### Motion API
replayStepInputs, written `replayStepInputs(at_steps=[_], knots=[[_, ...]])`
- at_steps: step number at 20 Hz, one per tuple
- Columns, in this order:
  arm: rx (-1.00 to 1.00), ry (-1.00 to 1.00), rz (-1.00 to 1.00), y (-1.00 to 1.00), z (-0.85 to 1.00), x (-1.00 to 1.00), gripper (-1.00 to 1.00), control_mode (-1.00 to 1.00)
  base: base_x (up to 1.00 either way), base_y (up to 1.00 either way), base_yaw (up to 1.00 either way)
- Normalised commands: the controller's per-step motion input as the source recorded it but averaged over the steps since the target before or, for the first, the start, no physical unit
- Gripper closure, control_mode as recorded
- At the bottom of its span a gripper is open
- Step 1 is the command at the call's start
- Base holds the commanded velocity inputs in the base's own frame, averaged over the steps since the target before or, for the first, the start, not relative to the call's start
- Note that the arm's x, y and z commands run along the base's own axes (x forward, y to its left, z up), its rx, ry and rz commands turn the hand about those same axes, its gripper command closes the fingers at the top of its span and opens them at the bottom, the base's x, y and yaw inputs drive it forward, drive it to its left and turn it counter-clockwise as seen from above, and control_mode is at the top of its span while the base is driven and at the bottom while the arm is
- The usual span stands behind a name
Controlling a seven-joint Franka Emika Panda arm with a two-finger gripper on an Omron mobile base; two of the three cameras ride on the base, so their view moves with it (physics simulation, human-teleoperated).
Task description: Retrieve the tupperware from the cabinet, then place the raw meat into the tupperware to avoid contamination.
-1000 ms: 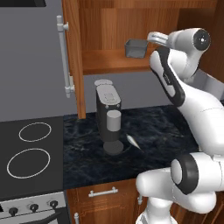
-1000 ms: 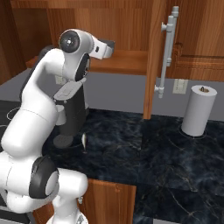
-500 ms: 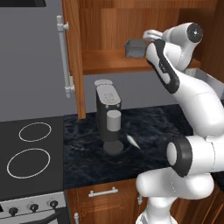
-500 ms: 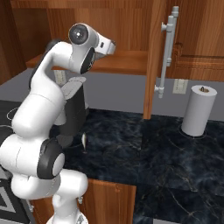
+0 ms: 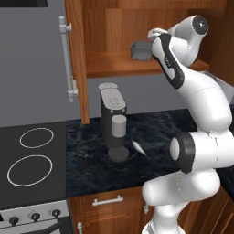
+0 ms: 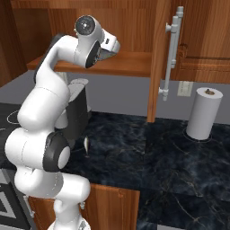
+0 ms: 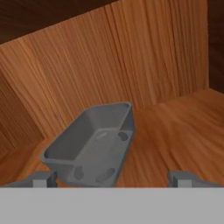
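Observation:
The grey tupperware point(image 7: 92, 142) sits on the shelf of the open wooden cabinet point(image 5: 114, 64), seen from the left base as a small grey box point(image 5: 140, 50). My gripper point(image 7: 113, 179) is open just in front of it. Its two fingertips point(image 7: 41, 178) stand wide apart, on either side of the container's near end, with nothing held. From the base views the hand point(image 5: 153, 36) is inside the cabinet at shelf height, at the tupperware's right side. The raw meat point(image 5: 139, 147) lies on the dark counter beside the coffee machine point(image 5: 114, 121), a pale sliver point(image 6: 85, 143).
The cabinet's open doors with silver bar handles point(image 5: 68, 59) point(image 6: 173, 51) flank the shelf. A stovetop point(image 5: 32, 160) lies left of the counter. A white paper-towel roll point(image 6: 204, 113) stands at the right rear. Dark marble counter point(image 6: 148, 152) spreads below.
The arm has reached further into the cabinet; the hand has moved a little left, closer to the tupperware. The tupperware and meat have not moved.

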Motion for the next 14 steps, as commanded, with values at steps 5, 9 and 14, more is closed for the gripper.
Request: replayStepInputs(at_steps=[5,9,14], knots=[[0.0,0.0,0.0,0.0,-0.01,0.0,-1.0,-1.0,0.0,0.0,0.0],[0.0,0.0,0.0,0.0,-0.06,0.0,-1.0,-1.0,0.0,0.0,0.0],[-0.02,0.0,0.0,0.0,-0.12,0.02,-1.0,-1.0,0.0,0.0,0.0]])
